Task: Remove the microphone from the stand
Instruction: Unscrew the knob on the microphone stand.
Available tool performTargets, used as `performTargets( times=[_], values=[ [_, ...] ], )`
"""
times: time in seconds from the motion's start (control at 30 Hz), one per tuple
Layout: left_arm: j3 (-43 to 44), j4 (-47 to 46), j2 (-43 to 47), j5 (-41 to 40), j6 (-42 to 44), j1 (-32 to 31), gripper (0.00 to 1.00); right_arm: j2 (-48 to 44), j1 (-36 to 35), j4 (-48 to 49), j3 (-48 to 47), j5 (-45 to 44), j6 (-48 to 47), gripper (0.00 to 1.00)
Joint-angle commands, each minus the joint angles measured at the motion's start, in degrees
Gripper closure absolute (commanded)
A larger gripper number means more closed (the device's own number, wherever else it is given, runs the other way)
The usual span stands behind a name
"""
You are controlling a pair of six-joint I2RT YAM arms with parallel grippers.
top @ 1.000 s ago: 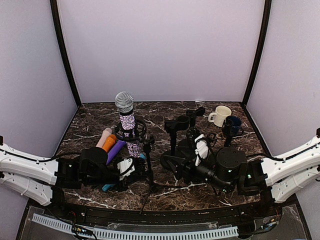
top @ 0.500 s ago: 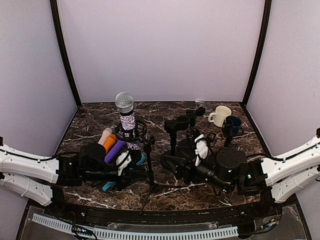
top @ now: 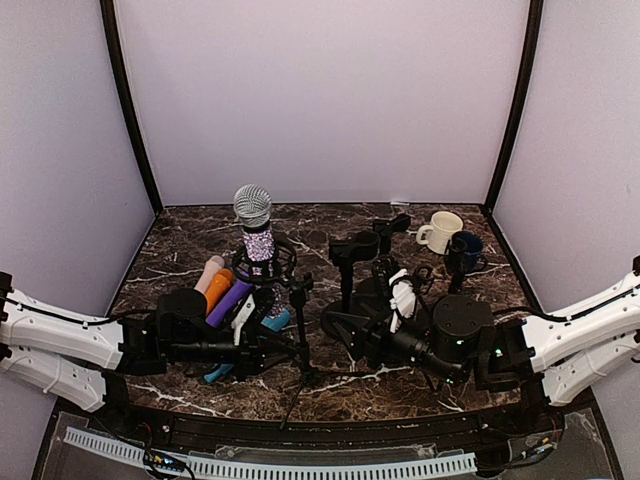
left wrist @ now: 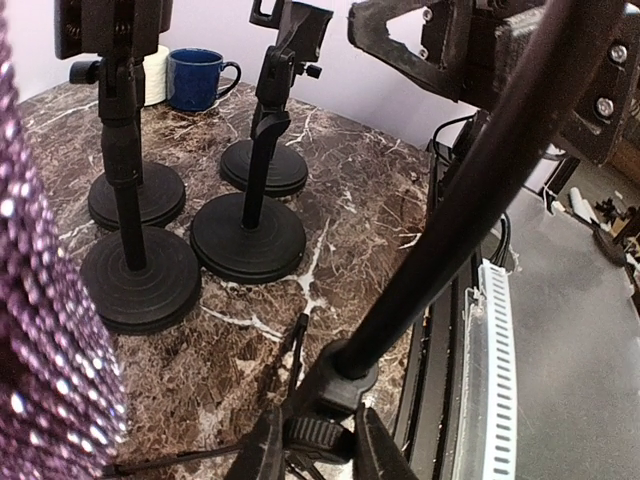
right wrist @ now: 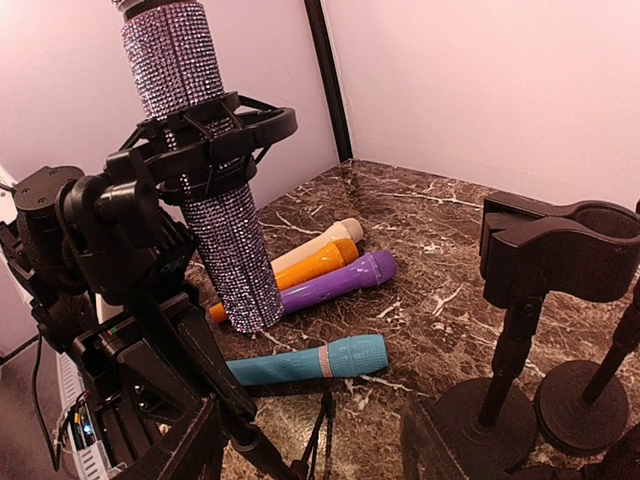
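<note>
The counter [top: 190,235] is dark brown marble threaded with white veins. Pale lilac panels close it in: a back wall [top: 320,100], a left wall [top: 60,150] and a right wall [top: 585,150], joined by black corner strips [top: 130,110]. The light is soft and even. A white slotted rail [top: 300,467] lines the near edge.

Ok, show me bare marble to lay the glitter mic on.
Free marble: the back-left corner beside the glitter microphone, and the back strip between it and the desk stands. Crowded: the lying microphones at left, stands mid-table, mugs back right.
</note>
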State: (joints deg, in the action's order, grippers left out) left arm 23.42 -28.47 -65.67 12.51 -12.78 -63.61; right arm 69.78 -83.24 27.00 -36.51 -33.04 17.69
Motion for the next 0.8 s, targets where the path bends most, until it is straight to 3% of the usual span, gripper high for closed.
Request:
performTargets(
  times=[0.0, 0.77],
  values=[
    [-3.6, -0.1, -0.9, 6.6, -8.6, -0.9, 0.88, 0.3, 0.3, 2.6, -0.6, 0.2, 0.8, 0.39],
    [-9.0, -10.9, -1.3, 8.0, -26.6, -0.7, 0.90, 1.0, 0.3, 2.9, -1.0, 1.1, 1.4, 0.39]
  ],
)
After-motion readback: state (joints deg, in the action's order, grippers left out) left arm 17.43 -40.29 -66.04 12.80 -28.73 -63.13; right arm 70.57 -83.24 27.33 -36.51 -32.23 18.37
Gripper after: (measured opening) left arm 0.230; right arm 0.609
